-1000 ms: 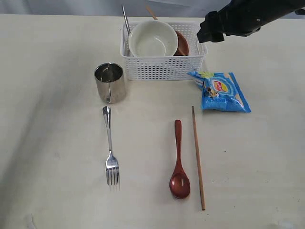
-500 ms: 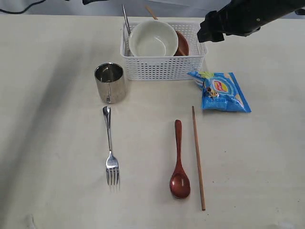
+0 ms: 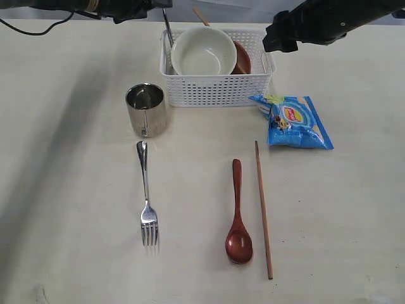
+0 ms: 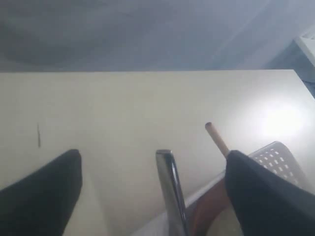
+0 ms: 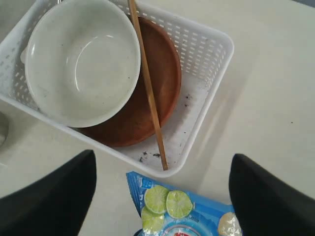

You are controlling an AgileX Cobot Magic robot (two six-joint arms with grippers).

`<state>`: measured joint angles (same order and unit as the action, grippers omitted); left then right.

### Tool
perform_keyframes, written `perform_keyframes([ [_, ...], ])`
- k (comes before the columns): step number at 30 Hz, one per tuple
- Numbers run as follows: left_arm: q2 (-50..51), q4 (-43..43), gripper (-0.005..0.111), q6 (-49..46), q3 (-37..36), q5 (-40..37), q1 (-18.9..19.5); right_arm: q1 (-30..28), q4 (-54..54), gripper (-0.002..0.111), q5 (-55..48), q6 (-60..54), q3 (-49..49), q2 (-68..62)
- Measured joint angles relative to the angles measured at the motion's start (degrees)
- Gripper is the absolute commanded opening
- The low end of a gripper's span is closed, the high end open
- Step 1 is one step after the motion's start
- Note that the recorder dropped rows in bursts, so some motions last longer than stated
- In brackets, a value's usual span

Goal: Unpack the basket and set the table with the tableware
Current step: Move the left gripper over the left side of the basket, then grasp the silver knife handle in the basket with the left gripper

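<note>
The left gripper (image 4: 153, 157) hangs at the far edge of the table (image 3: 69, 190) with its jaws spread and the knife's handle between them. Below it the cup (image 3: 146, 109) stands upright, and the fork (image 3: 147, 202) lies nearer. The knife (image 3: 167, 28) leans in the left corner of the basket (image 3: 215, 92), beside the bowl (image 3: 204, 52), the plate (image 3: 242, 57) and a chopstick (image 3: 200, 16). The spoon (image 3: 238, 215) and the second chopstick (image 3: 262, 209) lie side by side on the table. The bag (image 3: 292, 120) lies right of the basket. The right gripper (image 5: 162, 161), jaws spread and empty, hovers above the right end of the basket.

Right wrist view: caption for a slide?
Open pincer above white mesh basket holding cream bowl, brown round plate, wooden chopstick; blue chip bag alongside.
</note>
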<state>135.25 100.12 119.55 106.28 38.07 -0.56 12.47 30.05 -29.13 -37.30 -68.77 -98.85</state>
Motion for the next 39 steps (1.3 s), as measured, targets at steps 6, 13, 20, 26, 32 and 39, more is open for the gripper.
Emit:
perform_keyframes([
  [6, 0.0, 0.0, 0.074, -1.1, 0.0, -2.2, -1.5, 0.0, 0.1, 0.071, 0.5, 0.0, 0.0, 0.0],
  [13, 0.0, -0.1, 0.066, -2.0, 0.4, -6.2, -3.5, 0.0, 0.1, 0.071, 0.6, 0.0, 0.0, 0.0],
  [20, 0.8, -0.1, 0.066, -1.2, 0.5, -6.8, -3.5, 0.0, 0.2, 0.071, 0.8, 0.0, 0.0, 0.0],
  [26, 2.1, -0.1, 0.062, -0.6, 0.5, -5.9, -3.5, 0.0, 0.3, 0.071, 0.8, 0.0, 0.0, 0.0],
  [32, 2.1, -0.1, 0.027, 0.1, 0.5, -5.7, -3.5, 0.0, 0.3, 0.071, 0.8, 0.0, 0.0, 0.0],
  [39, 2.1, -1.6, 0.000, 0.5, 0.7, -5.1, -3.5, 0.0, 0.3, 0.071, 0.8, 0.0, 0.0, 0.0],
])
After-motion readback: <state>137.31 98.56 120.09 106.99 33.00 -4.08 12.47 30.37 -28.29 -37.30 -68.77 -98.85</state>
